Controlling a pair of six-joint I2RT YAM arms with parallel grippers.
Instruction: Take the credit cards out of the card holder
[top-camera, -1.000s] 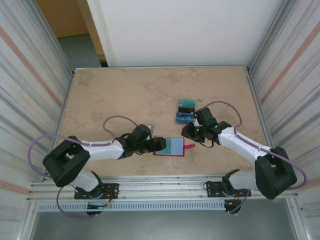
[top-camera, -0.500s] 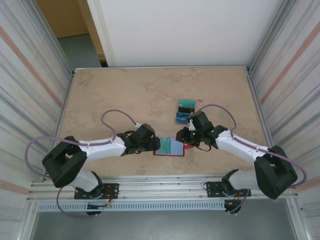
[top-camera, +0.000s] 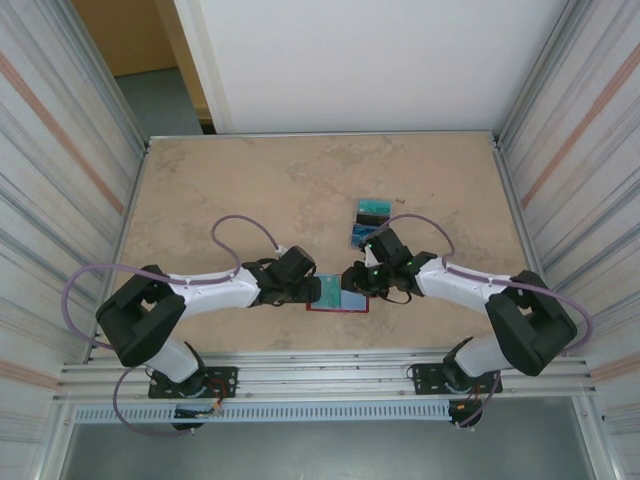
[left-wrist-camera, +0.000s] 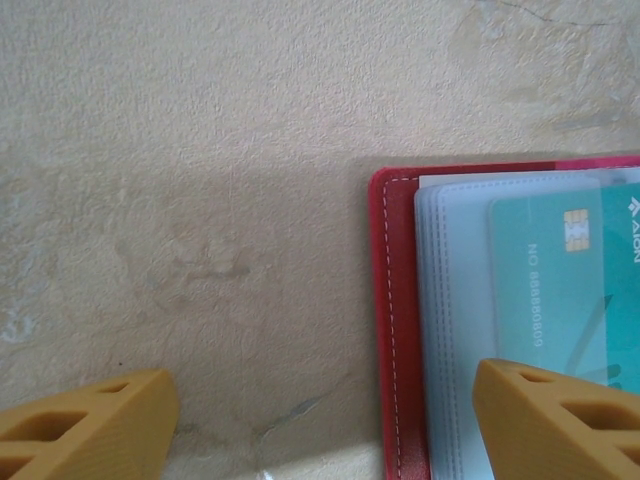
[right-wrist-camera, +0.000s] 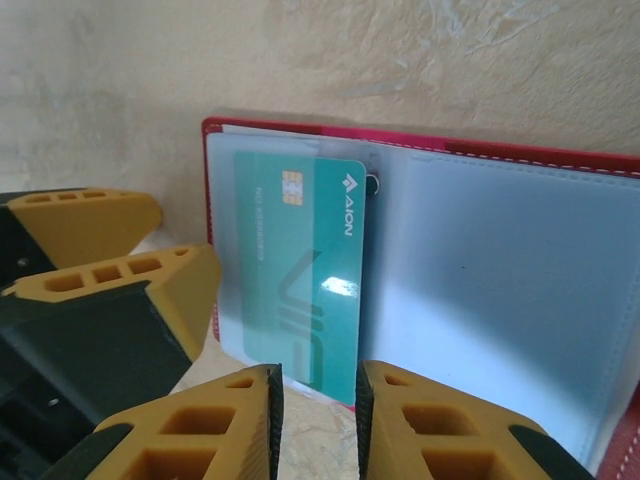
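Red card holder (right-wrist-camera: 500, 290), left gripper (left-wrist-camera: 320, 420) splayed astride its left edge, right gripper (right-wrist-camera: 322, 385) nearly closed at teal credit card (right-wrist-camera: 300, 270), grip unclear

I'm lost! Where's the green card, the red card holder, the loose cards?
teal credit card (right-wrist-camera: 300, 270): right wrist view, its middle.
red card holder (left-wrist-camera: 385, 330): left wrist view, stitched edge.
loose cards (top-camera: 373, 209): top view, far card.

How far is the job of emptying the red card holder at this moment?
Done: a loose teal plastic card and a loose blue plastic card lie on the beige table beyond the open red leather-like card holder. In hand: the right gripper, jaws narrowed, is at the protruding edge of a pocketed teal chip card; the left gripper, jaws wide, straddles the holder's edge. Left: pulling that card free.
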